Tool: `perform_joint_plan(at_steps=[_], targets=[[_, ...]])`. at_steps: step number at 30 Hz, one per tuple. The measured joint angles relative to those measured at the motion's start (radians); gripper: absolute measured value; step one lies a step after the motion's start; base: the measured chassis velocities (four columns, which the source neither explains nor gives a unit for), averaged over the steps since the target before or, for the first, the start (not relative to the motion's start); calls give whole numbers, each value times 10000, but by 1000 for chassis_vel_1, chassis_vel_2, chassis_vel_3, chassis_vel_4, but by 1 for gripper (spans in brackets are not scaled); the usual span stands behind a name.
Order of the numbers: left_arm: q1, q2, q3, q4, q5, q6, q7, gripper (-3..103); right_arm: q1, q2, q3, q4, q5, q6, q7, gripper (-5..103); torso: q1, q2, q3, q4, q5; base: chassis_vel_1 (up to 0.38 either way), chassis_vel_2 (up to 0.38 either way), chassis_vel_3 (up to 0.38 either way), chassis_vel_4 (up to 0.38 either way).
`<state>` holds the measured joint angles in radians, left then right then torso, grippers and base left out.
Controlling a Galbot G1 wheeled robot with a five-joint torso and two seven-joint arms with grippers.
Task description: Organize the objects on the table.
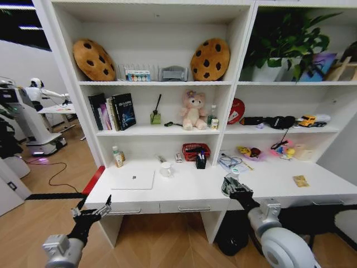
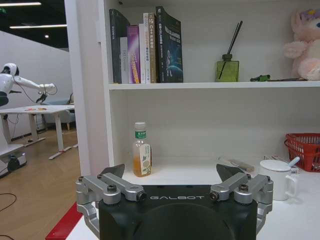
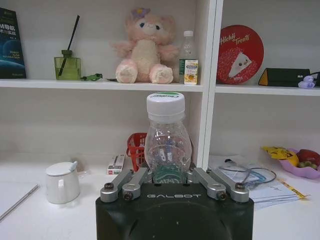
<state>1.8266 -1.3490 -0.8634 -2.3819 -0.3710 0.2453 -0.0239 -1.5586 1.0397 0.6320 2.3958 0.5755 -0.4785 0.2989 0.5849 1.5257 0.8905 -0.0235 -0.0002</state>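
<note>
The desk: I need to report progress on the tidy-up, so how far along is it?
Early, by the look of it. In hand: the right gripper is shut on a clear bottle with a white cap, above the desk. The left gripper hangs open off the desk's left front corner, holding nothing. Left on the desk: the laptop, the white mug, the papers and the yellow packet.
</note>
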Motion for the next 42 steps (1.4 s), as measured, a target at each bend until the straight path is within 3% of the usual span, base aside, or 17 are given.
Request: perform_joint_plan(at_steps=[8, 18, 34, 36, 42], targets=[[0, 0, 0, 0, 0, 0, 0, 100, 43, 6, -31, -116, 11, 71, -107, 25, 0, -1, 0, -2, 1, -79, -61, 101, 58], [2, 0, -1, 0, 0, 0, -2, 100, 96, 50, -49, -187, 16, 174, -176, 25, -15, 6, -5, -3, -1, -134, -277, 123, 266], [3, -1, 3, -1, 0, 0, 7, 100, 175, 125, -202, -471, -317, 547, -243, 25, -9, 3, -2, 1, 10, -297, -328, 303, 324], [1, -2, 6, -1, -1, 1, 14, 100, 51, 151, -262, -461, -422, 566, -278, 25, -8, 3, -2, -7, 1, -131, -203, 205, 189], [0, 0, 5, -1, 0, 1, 14, 100, -336, 294, -429, -318, -141, 304, 93, 25, -7, 2, -2, -5, -1, -13, -65, 36, 3]])
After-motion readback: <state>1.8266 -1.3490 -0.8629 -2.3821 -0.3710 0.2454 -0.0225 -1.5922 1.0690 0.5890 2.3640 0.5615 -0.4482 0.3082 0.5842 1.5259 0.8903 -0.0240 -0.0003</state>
